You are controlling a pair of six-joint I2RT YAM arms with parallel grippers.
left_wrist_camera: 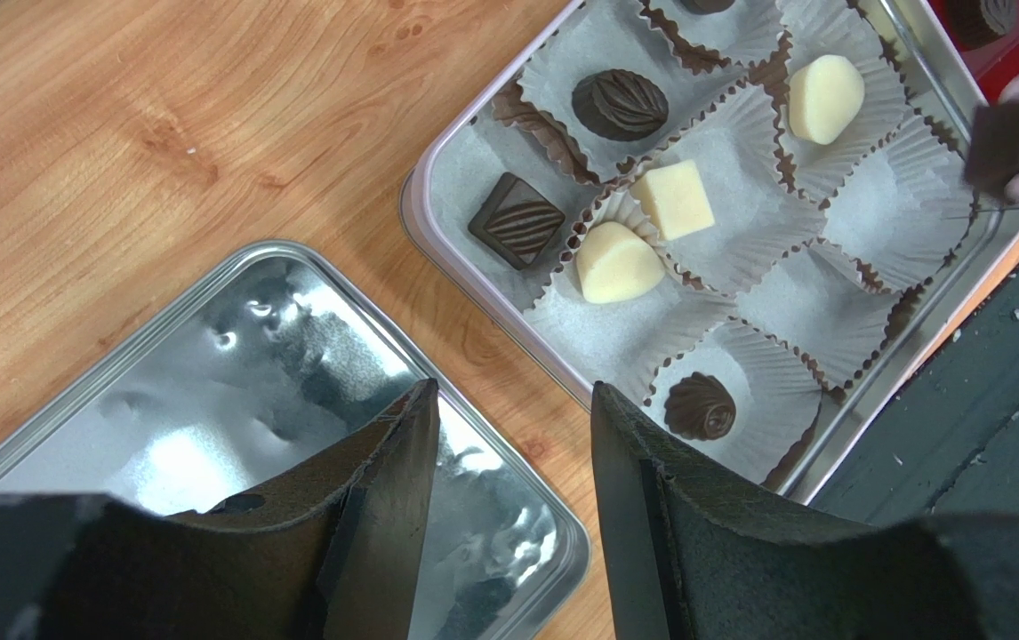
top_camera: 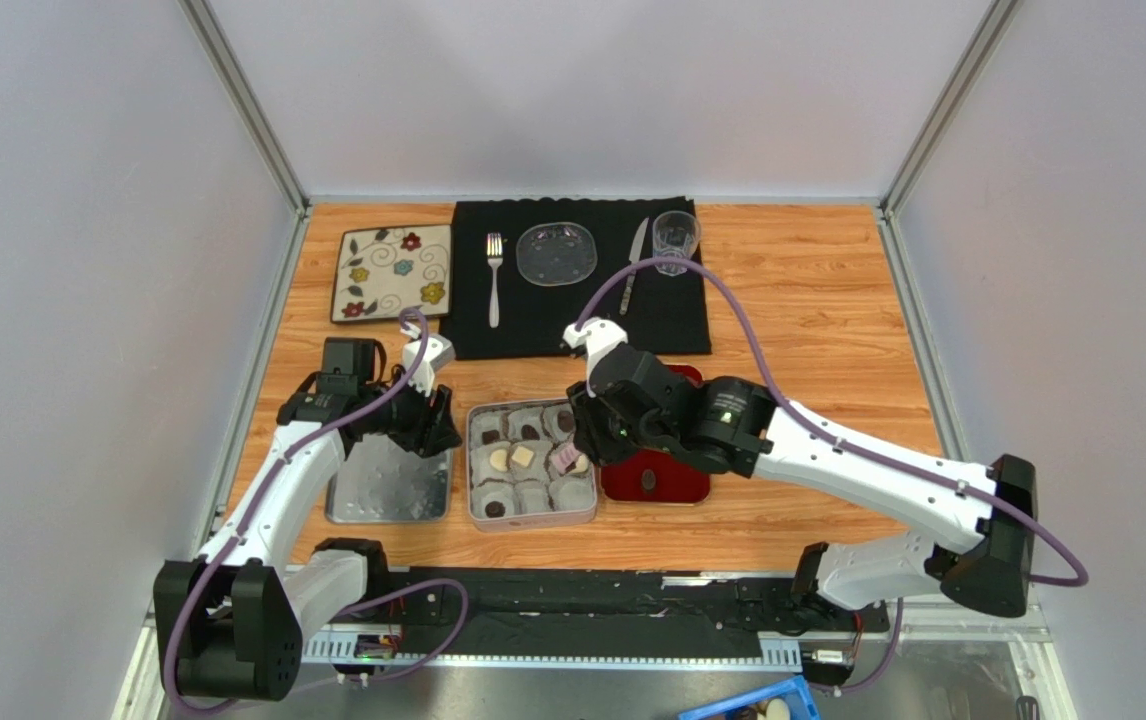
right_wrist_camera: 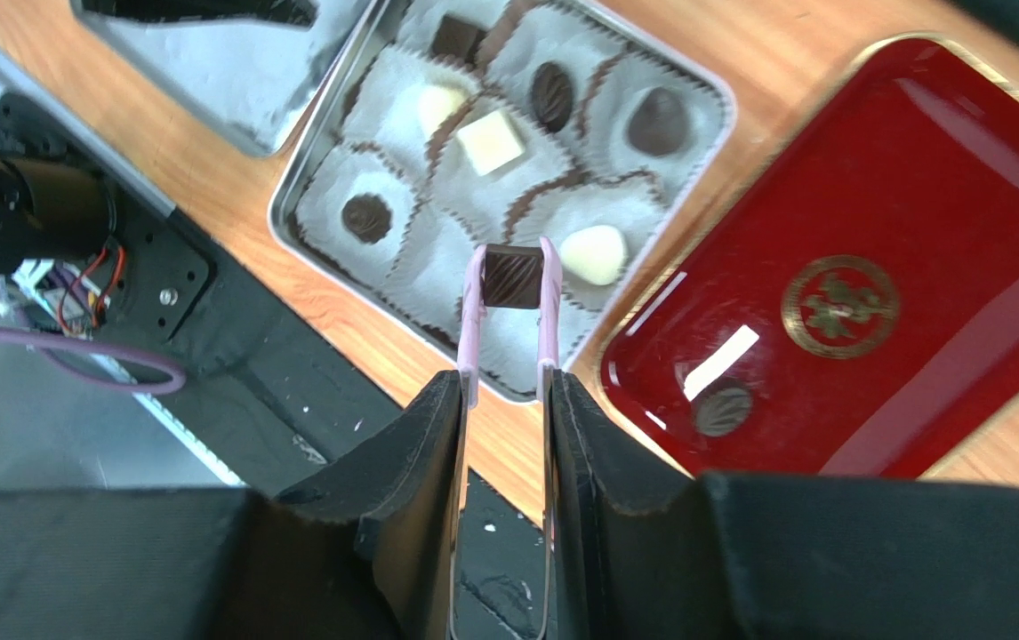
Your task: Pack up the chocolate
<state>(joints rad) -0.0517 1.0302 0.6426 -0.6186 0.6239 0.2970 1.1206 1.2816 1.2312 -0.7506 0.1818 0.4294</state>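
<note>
A silver tin lined with white paper cups holds several chocolates, dark and cream-white. My right gripper is shut on pink-tipped tongs. The tongs pinch a dark square chocolate just above a paper cup at the tin's near right side. One dark chocolate lies on the red tray to the right of the tin. Over the tin's lid, left of the tin, my left gripper hangs open with nothing between its fingers.
At the back lies a black placemat with a fork, a glass plate, a knife and a drinking glass. A flowered tile sits beside it on the left. Walls enclose the table on three sides.
</note>
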